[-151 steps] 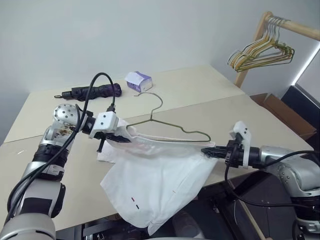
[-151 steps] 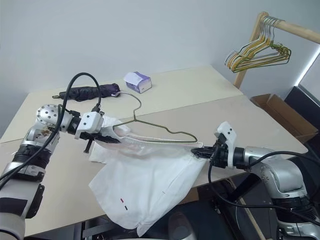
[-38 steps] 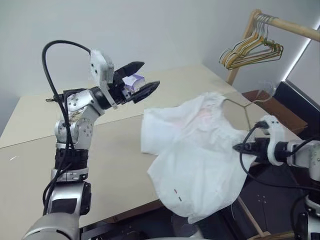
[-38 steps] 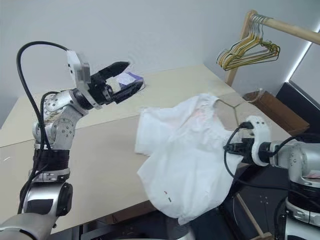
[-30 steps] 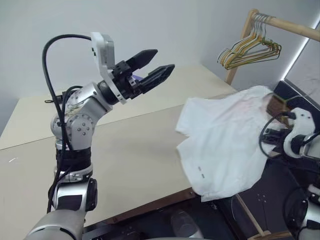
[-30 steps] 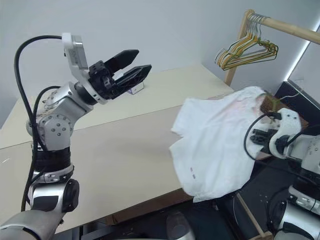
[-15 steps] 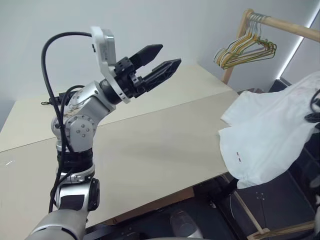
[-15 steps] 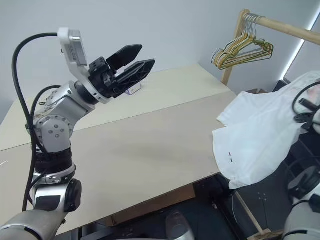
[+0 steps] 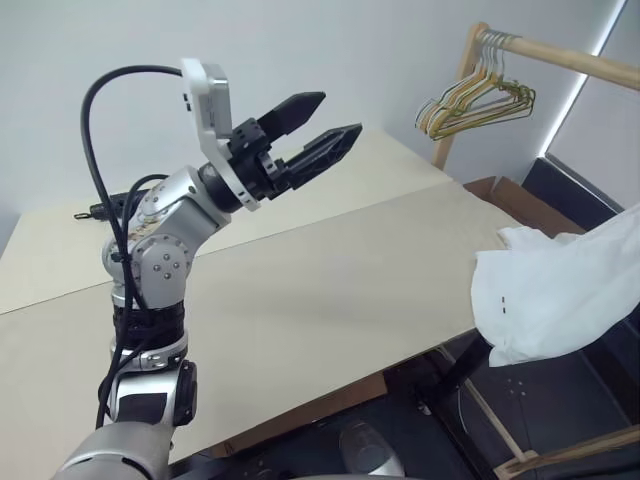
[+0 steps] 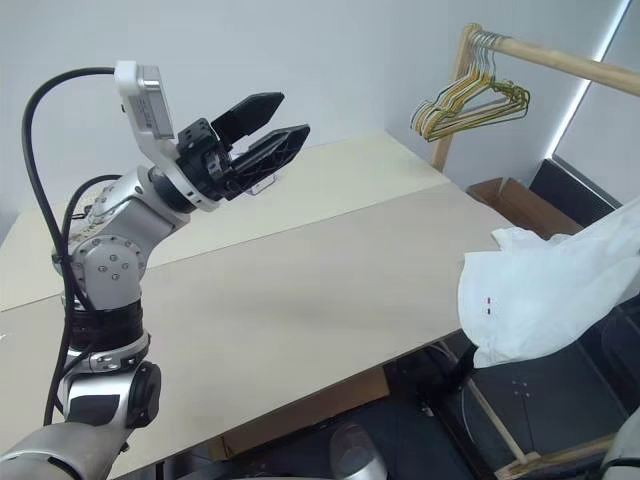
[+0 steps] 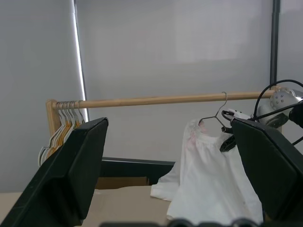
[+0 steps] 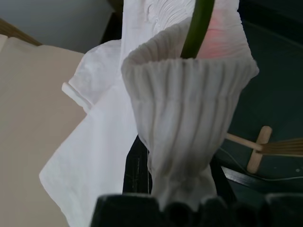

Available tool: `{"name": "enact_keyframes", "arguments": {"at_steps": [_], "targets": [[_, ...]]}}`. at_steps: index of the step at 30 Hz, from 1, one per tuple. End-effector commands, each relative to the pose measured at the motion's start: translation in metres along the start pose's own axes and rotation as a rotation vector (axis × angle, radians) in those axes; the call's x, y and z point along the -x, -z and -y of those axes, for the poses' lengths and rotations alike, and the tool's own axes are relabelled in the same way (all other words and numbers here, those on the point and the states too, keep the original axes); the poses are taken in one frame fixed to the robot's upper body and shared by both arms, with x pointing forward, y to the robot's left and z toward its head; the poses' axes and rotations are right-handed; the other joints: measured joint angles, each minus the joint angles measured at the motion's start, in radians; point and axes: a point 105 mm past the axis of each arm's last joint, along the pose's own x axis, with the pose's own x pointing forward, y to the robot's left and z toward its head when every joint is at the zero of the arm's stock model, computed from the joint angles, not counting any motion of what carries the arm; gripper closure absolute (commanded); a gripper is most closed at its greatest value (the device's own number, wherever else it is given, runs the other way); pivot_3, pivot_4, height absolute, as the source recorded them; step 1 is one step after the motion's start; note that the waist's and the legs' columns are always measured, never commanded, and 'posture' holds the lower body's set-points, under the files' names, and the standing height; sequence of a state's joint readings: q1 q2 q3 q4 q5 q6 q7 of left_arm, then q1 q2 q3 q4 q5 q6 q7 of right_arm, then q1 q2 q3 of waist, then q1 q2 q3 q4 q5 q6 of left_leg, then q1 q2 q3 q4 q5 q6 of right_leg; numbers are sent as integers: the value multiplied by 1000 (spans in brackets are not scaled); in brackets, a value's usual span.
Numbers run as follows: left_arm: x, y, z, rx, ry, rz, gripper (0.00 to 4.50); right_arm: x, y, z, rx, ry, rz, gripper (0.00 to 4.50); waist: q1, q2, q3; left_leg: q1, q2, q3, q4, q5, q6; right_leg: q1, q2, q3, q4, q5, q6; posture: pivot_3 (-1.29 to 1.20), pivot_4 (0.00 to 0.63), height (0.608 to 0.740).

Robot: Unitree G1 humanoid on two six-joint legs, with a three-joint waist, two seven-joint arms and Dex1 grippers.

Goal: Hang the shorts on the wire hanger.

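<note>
The white shorts (image 9: pixel 560 290) hang in the air past the table's right edge, two tiny dash marks near their hem. In the left wrist view they drape from the wire hanger (image 11: pixel 211 118), whose hook rises just in front of the wooden rail (image 11: pixel 156 100). My right gripper (image 11: pixel 228 130) is shut on the hanger at its shoulder. The right wrist view looks down on the gathered waistband (image 12: pixel 189 94) wrapped over the green wire (image 12: pixel 199 21). My left gripper (image 9: pixel 340 113) is raised high over the table, open and holding nothing.
A wooden clothes rack (image 9: pixel 560 50) stands at the far right, with a bunch of gold and green hangers (image 9: pixel 480 100) at its far end. A cardboard box (image 9: pixel 505 190) lies on the floor below it. The beige table (image 9: pixel 330 290) ends just left of the shorts.
My right arm has swung the shorts on the hanger off the table to the right and upward, toward the rack. The view has turned right with it. The left gripper has stayed raised and open.
</note>
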State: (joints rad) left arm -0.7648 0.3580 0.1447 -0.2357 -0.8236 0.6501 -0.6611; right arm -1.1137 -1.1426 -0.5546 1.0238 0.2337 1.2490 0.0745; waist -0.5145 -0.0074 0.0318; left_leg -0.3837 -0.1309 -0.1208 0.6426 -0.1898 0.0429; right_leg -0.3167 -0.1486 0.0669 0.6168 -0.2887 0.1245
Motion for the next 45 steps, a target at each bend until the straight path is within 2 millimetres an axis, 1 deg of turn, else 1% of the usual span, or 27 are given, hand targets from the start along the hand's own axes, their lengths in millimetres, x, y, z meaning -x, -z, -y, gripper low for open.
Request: {"name": "enact_keyframes", "arguments": {"at_steps": [1, 2, 4, 5, 6, 8, 12, 13, 16, 21, 26, 29, 31, 33, 35, 37, 38, 40, 41, 44, 45], "targets": [[2, -11, 5, -45, 18, 30, 0, 2, -8, -6, 23, -26, 48, 3909, 1, 0, 0, 0, 0, 0, 0, 0, 0, 0, 0, 0, -1, 1, 0, -466, 0, 740], [3, -11, 5, -43, 20, 30, 0, 2, -8, -6, 28, -24, 52, 3684, 1, 1, 0, 0, 0, 0, 0, 0, 0, 1, 0, 0, -2, 1, 0, -465, 0, 740], [3, -11, 5, -41, 25, 29, 0, 2, -8, -6, 34, -22, 60, 3051, 2, 1, -1, -1, 1, 0, 0, 0, 0, 1, 1, 0, -4, 2, 1, -466, 0, 740], [3, -11, 6, -40, 27, 28, 0, 2, -9, -5, 38, -17, 66, 2631, 3, 1, -1, -1, 0, 0, 0, 0, 0, 1, 0, 0, -4, 3, 1, -467, 0, 740], [3, -11, 6, -39, 29, 28, 0, 3, -10, -4, 48, -7, 76, 2346, 3, 1, -1, -1, 0, 1, 0, 0, 1, 1, 0, 0, -4, 3, 1, -467, 0, 740], [3, -10, 6, -37, 32, 27, 0, 4, -12, -3, 58, 3, 88, 1590, 5, 2, -1, -1, 1, 1, 0, 0, 1, 1, 0, 0, -5, 3, 1, -469, 0, 740], [3, -10, 9, -23, 50, 28, 0, 6, -17, 3, 136, 84, 137, 173, 5, 3, -2, -1, 1, 1, 0, -1, 1, 1, 0, 0, -5, 3, 1, -471, 0, 740], [4, -10, 10, -20, 54, 28, 0, 7, -17, 3, 147, 94, 145, 35, 5, 3, -2, -1, 1, 1, 0, -1, 1, 0, 0, 1, -5, 3, 1, -471, 0, 740], [5, -11, 11, -8, 65, 35, 0, 9, -18, 1, 180, 119, 179, 35, 4, 3, -2, -1, 1, 1, 0, -1, 1, 0, 0, 1, -5, 3, 1, -471, 0, 740], [4, -13, 12, 1, 72, 43, 0, 15, -21, 3, 209, 210, 270, 35, 7, 5, -3, 0, 2, 1, 0, 0, 1, 0, 0, 2, -4, 3, 2, -471, 0, 740], [4, -11, 13, 0, 76, 37, 0, 31, -24, -4, 261, 290, 426, 35, 8, 5, -3, -1, 2, 1, 0, 0, 1, -1, 0, 2, -4, 3, 2, -475, 0, 740], [4, -10, 13, -4, 79, 36, 0, 47, -30, -5, 309, 416, 611, 35, 11, 6, -4, 0, 2, 0, 0, 0, 1, -1, 0, 2, -4, 4, 2, -473, 0, 740], [4, -11, 14, -5, 80, 37, 0, 55, -31, -11, 300, 437, 717, 35, 10, 6, -4, 0, 2, 0, 0, 0, 1, -1, 0, 3, -4, 4, 2, -473, 0, 740], [4, -10, 14, -6, 81, 35, 0, 62, -31, -18, 346, 478, 826, 35, 10, 6, -4, 0, 2, 0, 0, 0, 1, -1, 0, 4, -3, 4, 3, -467, 0, 740], [5, -9, 14, -9, 80, 32, 0, 70, -31, -23, 357, 515, 938, 35, 11, 6, -4, 0, 2, 0, 0, 0, 1, -1, 0, 4, -3, 4, 3, -464, 0, 740], [6, -9, 14, -12, 72, 34, 0, 85, -31, -30, 327, 533, 1080, 35, 10, 6, -4, 1, 2, -1, 0, 0, 1, -1, 0, 4, -3, 4, 3, -455, 0, 740], [7, -9, 13, -19, 64, 34, 0, 96, -31, -40, 349, 539, 1183, 35, 10, 6, -4, 1, 2, -1, 1, 0, 1, -1, 1, 4, -3, 4, 3, -445, 0, 740], [10, -7, 11, -30, 48, 33, 0, 113, -26, -59, 403, 551, 1338, 35, 10, 7, -4, 1, 2, -1, 0, 0, 1, -2, 1, 4, -2, 4, 3, -434, 0, 740], [11, -7, 11, -35, 41, 32, 0, 118, -24, -67, 427, 558, 1392, 35, 10, 7, -4, 1, 2, -1, 0, 0, 1, -2, 1, 4, -2, 4, 3, -430, 0, 740], [15, -1, 7, -58, 8, 7, 0, 133, -15, -97, 632, 651, 1575, 35, 15, 6, -4, 4, 2, -1, 0, 0, 1, -2, 1, 5, -2, 4, 2, -415, 0, 740], [18, 3, 5, -72, -13, -13, 0, 139, -9, -115, 688, 621, 1657, 35, 18, 6, -4, 5, 1, -1, 0, 0, 1, -2, 1, 4, -2, 4, 2, -399, 0, 740]]}}
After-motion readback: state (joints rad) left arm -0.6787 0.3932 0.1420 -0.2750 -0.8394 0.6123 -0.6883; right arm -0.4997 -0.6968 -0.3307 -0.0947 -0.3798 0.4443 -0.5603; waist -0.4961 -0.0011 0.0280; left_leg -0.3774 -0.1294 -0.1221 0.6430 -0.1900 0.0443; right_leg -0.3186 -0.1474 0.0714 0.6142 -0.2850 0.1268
